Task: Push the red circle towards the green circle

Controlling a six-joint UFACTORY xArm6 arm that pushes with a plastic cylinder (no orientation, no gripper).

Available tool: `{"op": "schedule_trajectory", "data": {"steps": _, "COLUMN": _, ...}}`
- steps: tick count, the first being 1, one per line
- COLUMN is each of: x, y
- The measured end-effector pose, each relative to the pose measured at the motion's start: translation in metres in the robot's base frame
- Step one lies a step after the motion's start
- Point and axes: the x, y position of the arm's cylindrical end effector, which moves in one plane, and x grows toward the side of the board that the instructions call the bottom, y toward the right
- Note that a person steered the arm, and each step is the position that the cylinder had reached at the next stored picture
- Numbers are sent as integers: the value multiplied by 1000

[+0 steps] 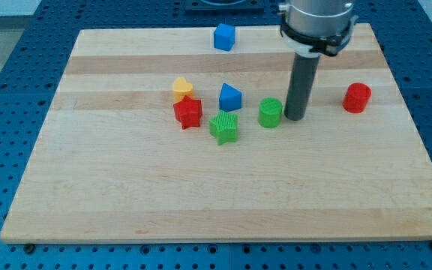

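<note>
1. A cluster sits left of centre on the wooden surface (126, 187): a yellow block (182, 88), heart-like in outline, touches the red star (188, 112) at the star's 11 o'clock. None of these bears on the task, so they are best left alone.
2. At the star's 2 o'clock is a blue triangular block (229, 97); just under it, at its 6 o'clock, lies the green star (224, 127). A blue cube (224, 37) stands well apart, near the far edge at 12 o'clock.
3. The green circle (271, 112), the goal, stands at 3 o'clock from the green star.
4. My tip (294, 118) rests just beside the green circle, at its 3 o'clock. I carry no hand, only this rod, so nothing opens or closes. The tip lies between goal and target, which looks like the wrong side for pushing.
5. The red circle (357, 98) stands well apart at 3 o'clock from my tip. I judge the tip must round to its far side, then push toward 9 o'clock.
</note>
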Motion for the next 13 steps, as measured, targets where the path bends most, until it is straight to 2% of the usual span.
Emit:
{"op": "schedule_trajectory", "data": {"steps": 3, "x": 25, "y": 117}}
{"op": "schedule_trajectory", "data": {"steps": 4, "x": 17, "y": 159}}
{"op": "schedule_trajectory", "data": {"steps": 5, "x": -4, "y": 169}}
{"op": "schedule_trajectory", "data": {"steps": 9, "x": -19, "y": 98}}
{"op": "schedule_trajectory", "data": {"steps": 13, "x": -48, "y": 94}}
